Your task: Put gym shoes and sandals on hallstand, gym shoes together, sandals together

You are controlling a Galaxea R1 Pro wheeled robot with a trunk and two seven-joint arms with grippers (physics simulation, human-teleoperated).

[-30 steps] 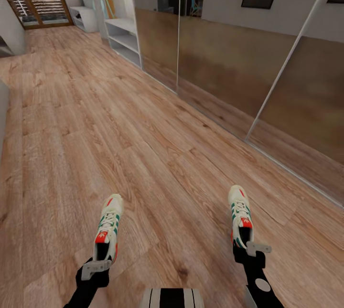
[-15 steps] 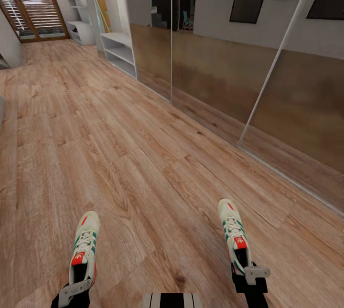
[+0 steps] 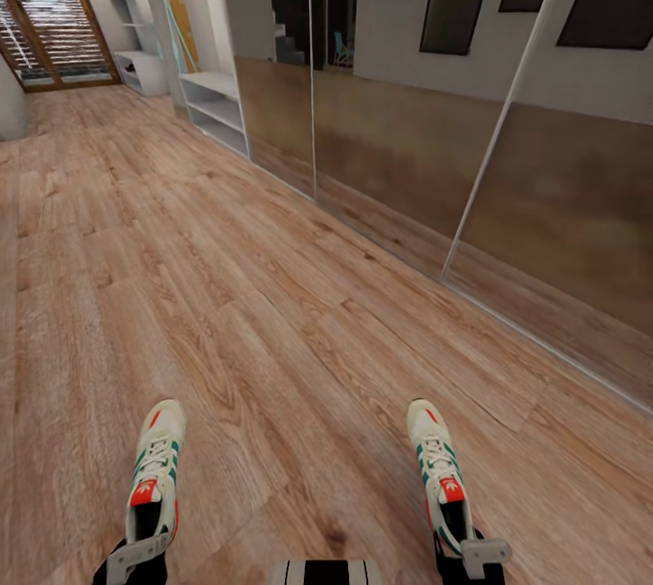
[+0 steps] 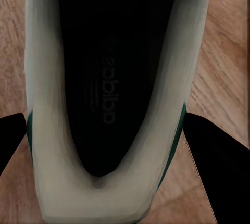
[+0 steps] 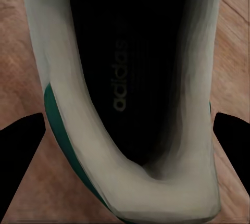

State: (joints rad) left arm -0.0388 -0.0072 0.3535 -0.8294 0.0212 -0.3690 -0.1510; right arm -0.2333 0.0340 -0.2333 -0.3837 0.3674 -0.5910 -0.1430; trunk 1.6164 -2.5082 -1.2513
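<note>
I am carrying the two gym shoes, white with teal stripes and red tongues, just above the corridor floor (image 3: 272,313). The left gripper (image 3: 136,554) is shut on the heel of the left gym shoe (image 3: 155,467). The right gripper (image 3: 469,554) is shut on the heel of the right gym shoe (image 3: 436,469). Each wrist view looks into a shoe's dark opening, left (image 4: 109,78) and right (image 5: 130,78), with a black finger at either side (image 4: 221,166) (image 5: 21,146). The hallstand (image 3: 136,66), light grey with upper shelves, stands far down the corridor. The sandals are out of view.
A plain low white shelf unit (image 3: 215,102) stands against the right wall, nearer than the hallstand. Mirrored sliding panels (image 3: 399,150) run along the right side. A glazed door (image 3: 54,41) closes the far end. Wood floor stretches ahead.
The whole view has shifted as the camera moved. Both held shoes sit lower in the picture, and the left one has swung out to the left. Both grips are unchanged.
</note>
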